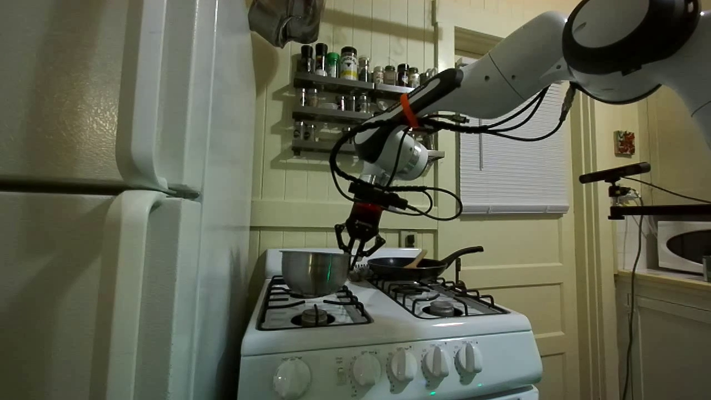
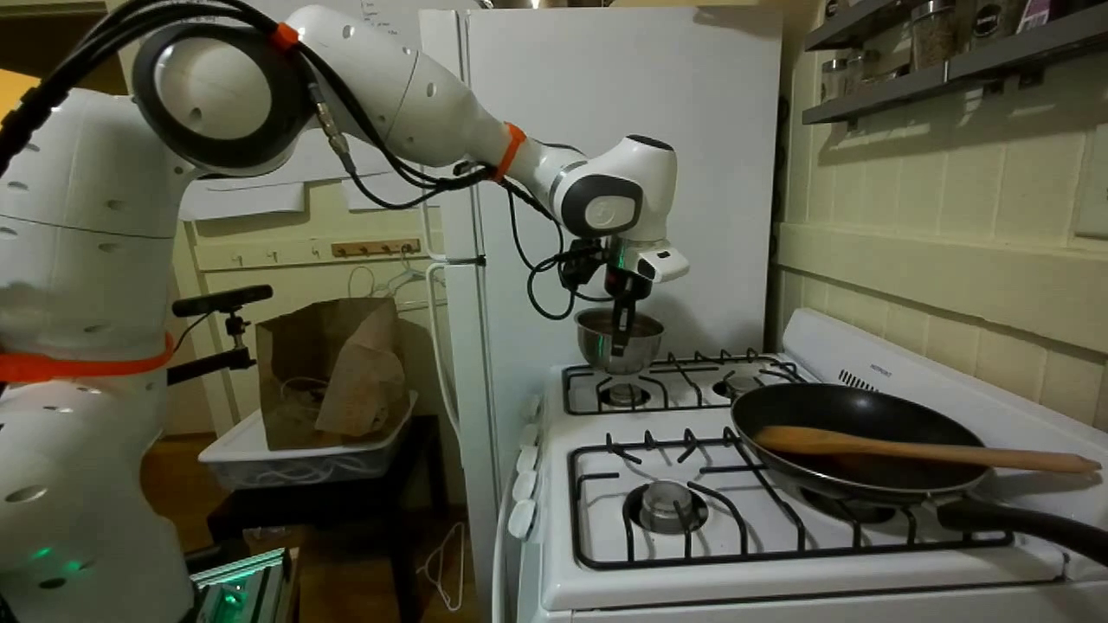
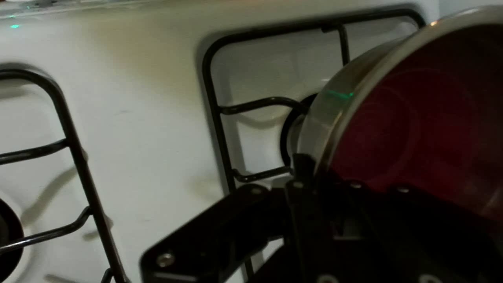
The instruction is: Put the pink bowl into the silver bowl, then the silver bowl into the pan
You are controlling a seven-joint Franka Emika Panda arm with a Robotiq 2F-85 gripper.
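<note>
The black jointed gripper (image 1: 354, 259) pinches the deep silver metal bowl (image 3: 331, 104) by its eight-o'clock rim (wrist view), likely to bear the round pink plastic-looking bowl (image 3: 393, 127) inside it toward the round black metal pan (image 2: 866, 411), at its four o'clock in an exterior view.

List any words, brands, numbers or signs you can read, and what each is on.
Stove back panel: probably "HOTPOINT", small and blurred.
Stove knobs: surrounding markings, too small.
Spice jar labels: too blurred.
Gripper: tiny pale mark, unreadable.
White surface behind the arm: handwriting-like marks, too small.
Nothing else is legible.
</note>
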